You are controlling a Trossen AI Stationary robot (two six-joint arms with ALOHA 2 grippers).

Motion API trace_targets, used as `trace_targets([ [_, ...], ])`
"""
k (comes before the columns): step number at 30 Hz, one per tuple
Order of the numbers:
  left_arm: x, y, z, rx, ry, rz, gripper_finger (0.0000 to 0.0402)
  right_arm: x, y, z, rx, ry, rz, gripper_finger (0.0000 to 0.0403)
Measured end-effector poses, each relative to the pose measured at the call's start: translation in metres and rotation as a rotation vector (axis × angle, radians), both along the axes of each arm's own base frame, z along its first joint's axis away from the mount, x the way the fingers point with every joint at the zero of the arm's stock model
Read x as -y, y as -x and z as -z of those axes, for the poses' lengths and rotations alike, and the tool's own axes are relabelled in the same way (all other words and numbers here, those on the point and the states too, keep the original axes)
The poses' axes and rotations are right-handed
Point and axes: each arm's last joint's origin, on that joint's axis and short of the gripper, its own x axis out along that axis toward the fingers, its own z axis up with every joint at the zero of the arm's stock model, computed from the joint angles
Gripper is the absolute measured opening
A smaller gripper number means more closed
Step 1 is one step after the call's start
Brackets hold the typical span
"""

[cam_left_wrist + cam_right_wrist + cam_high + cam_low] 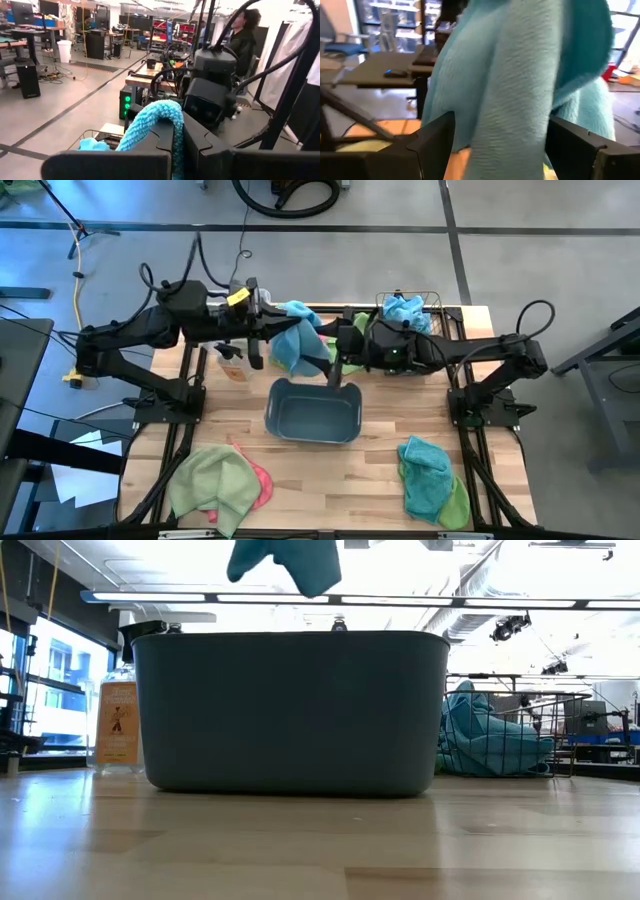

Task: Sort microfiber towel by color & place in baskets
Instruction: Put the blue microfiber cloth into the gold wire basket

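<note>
Hanging at the high view's upper centre, the blue towel (293, 340) was clamped in the left gripper (268, 330). The right gripper (340, 352), fingers spread, flanked its folds. The low view's top edge cropped it.

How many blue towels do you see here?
3, possibly more hidden: one held up between both arms, one in the wire basket, one on the table's front right.

floor: grey concrete (560, 250) | ceiling: strip lights (300, 598) | furniture: desks (20, 37), white bin (64, 51)
</note>
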Motion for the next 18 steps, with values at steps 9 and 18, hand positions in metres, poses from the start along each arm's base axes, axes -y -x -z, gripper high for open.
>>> trace_targets([
  [9, 0.001, -0.012, 0.002, 0.025, -0.002, 0.031, 0.0, 0.0, -0.003, 0.003, -0.004, -0.008, -0.041, 0.0278],
  [18, 0.001, -0.013, -0.002, 0.064, -0.001, 0.037, 0.0, 0.0, -0.003, 0.0, 0.034, -0.062, -0.04, 0.0099],
])
